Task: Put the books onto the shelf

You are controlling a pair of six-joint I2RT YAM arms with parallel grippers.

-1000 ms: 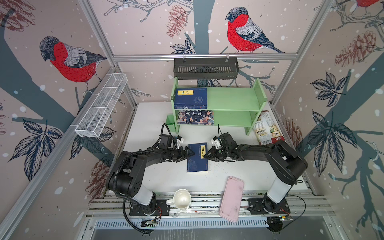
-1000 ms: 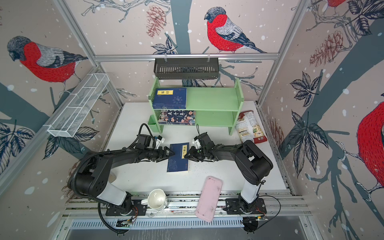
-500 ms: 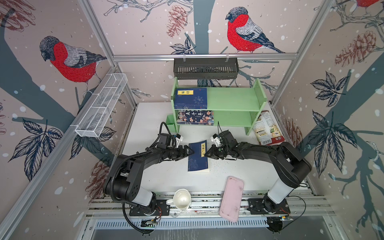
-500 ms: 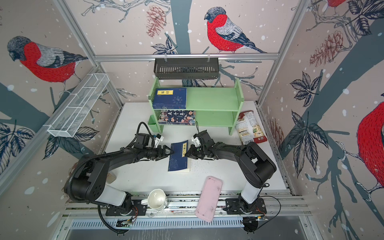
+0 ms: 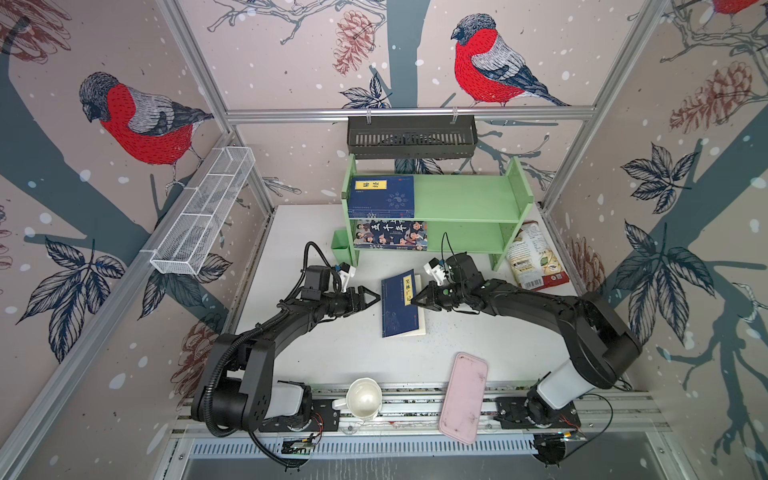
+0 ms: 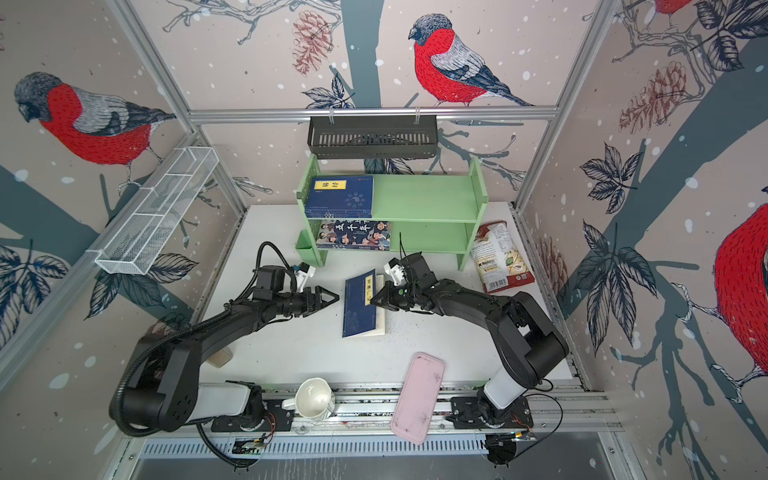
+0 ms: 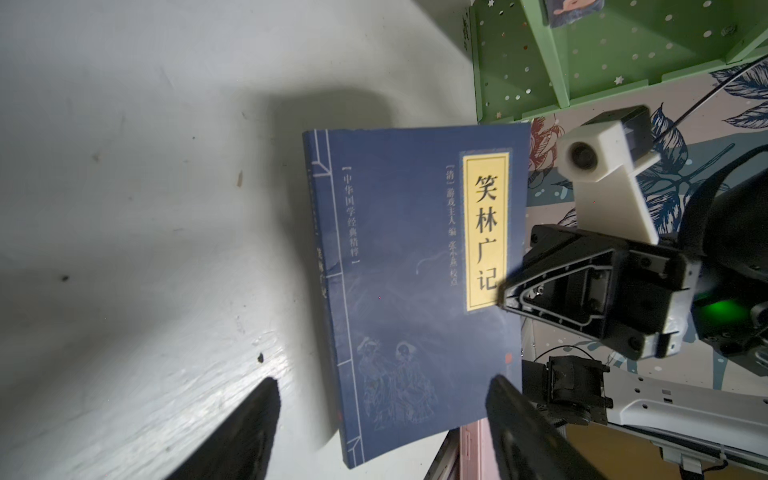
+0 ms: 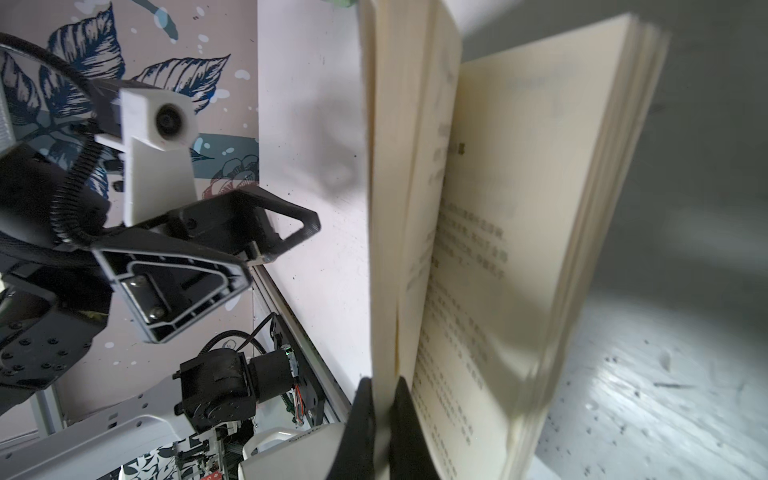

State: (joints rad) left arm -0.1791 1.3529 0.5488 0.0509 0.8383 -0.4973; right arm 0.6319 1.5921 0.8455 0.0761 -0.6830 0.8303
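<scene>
Between the right fingers (image 8: pixel 358 419), clamped tight, the front cover and a few pages of the navy book (image 5: pixel 398 307) are pinched, the rest fanned open over the counter (image 5: pixel 332 357). Just off its spine the left fingers (image 5: pixel 366 296) are spread wide, nothing held. Past both, the shelf (image 5: pixel 465 199) is seen.

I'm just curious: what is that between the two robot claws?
A navy-blue book, in both top views: the right gripper is shut on its cover edge, the left gripper open beside its spine.
</scene>
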